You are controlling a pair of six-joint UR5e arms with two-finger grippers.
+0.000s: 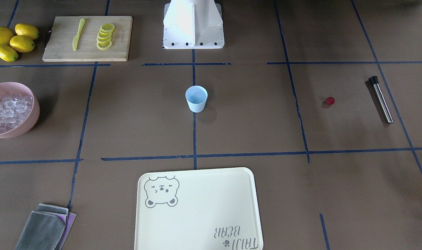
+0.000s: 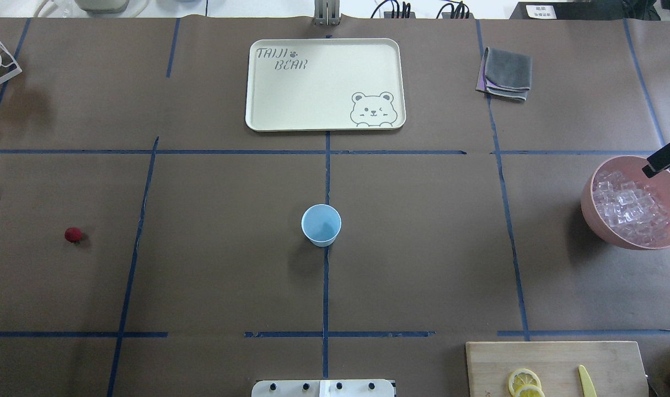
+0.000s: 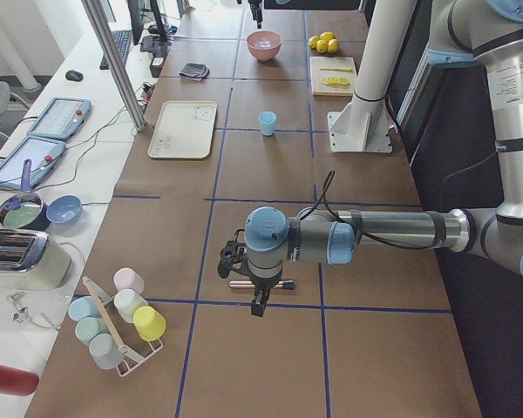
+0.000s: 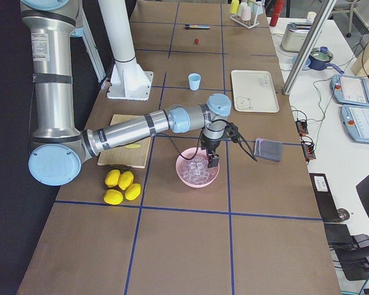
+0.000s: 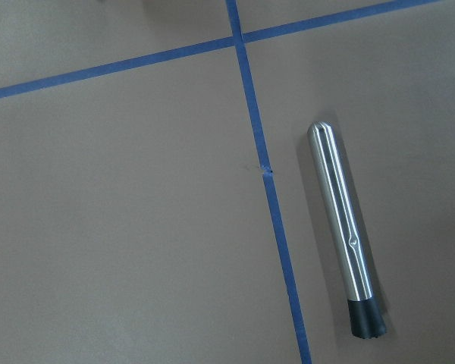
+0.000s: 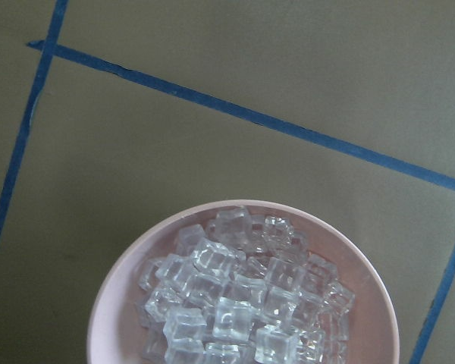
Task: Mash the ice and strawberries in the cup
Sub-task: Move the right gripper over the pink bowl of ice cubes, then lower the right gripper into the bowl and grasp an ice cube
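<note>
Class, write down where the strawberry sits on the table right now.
In the overhead view the strawberry lies on the robot's left side, far left of the cup, between it and the metal muddler.

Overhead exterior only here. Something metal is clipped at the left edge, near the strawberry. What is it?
Observer: A steel muddler with a black tip, lying flat on the table past the strawberry.
Operator: Left arm anywhere near it?
Observer: Yes. The left arm's fingers hang above the muddler, not touching it; they are open.
Operator: And off the bottom right, beside the cutting board?
Observer: Four whole lemons sit next to the cutting board.
</note>
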